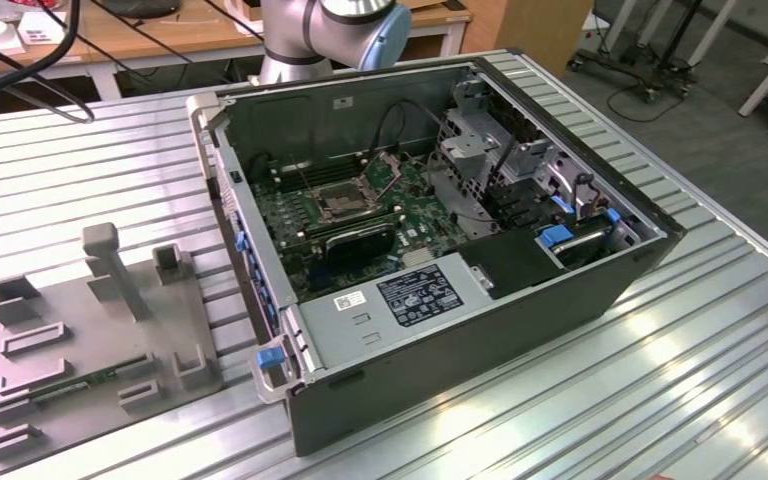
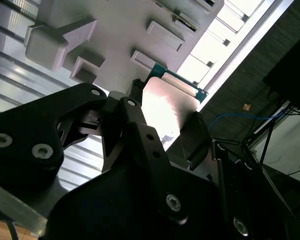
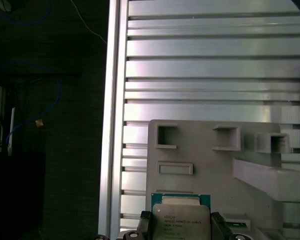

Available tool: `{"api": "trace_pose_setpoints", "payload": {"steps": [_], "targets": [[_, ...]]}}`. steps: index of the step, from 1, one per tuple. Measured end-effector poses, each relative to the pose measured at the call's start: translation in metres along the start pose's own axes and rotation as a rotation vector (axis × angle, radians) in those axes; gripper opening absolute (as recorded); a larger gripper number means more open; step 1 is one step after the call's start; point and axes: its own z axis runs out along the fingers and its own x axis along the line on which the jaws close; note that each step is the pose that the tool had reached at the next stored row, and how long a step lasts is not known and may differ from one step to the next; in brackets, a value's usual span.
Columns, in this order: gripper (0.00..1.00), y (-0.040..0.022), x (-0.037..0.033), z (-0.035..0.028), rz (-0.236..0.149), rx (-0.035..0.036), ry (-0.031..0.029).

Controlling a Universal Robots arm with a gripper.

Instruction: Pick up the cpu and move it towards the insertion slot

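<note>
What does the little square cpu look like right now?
The cpu is a small flat square chip. Its face is pale silvery metal with tiny print, and a thin green edge shows along one side. Dark jaws grip two opposite sides. Behind it lies the grey plastic tray; whether they touch, I cannot tell.

Fine print on cpu, power supply label, both illegible
</note>
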Motion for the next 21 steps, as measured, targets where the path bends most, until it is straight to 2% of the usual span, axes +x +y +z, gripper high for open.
{"api": "trace_pose_setpoints", "payload": {"steps": [12,14,21], "targets": [[0.54,0.0001,0.0,-0.0032,0.0,-0.0001,-0.0001],[0.54,0.0003,0.0,-0.006,0.0,-0.0001,-0.0001],[0.54,0.0003,0.0,-0.0066,0.0,0.0001,0.0]]}}
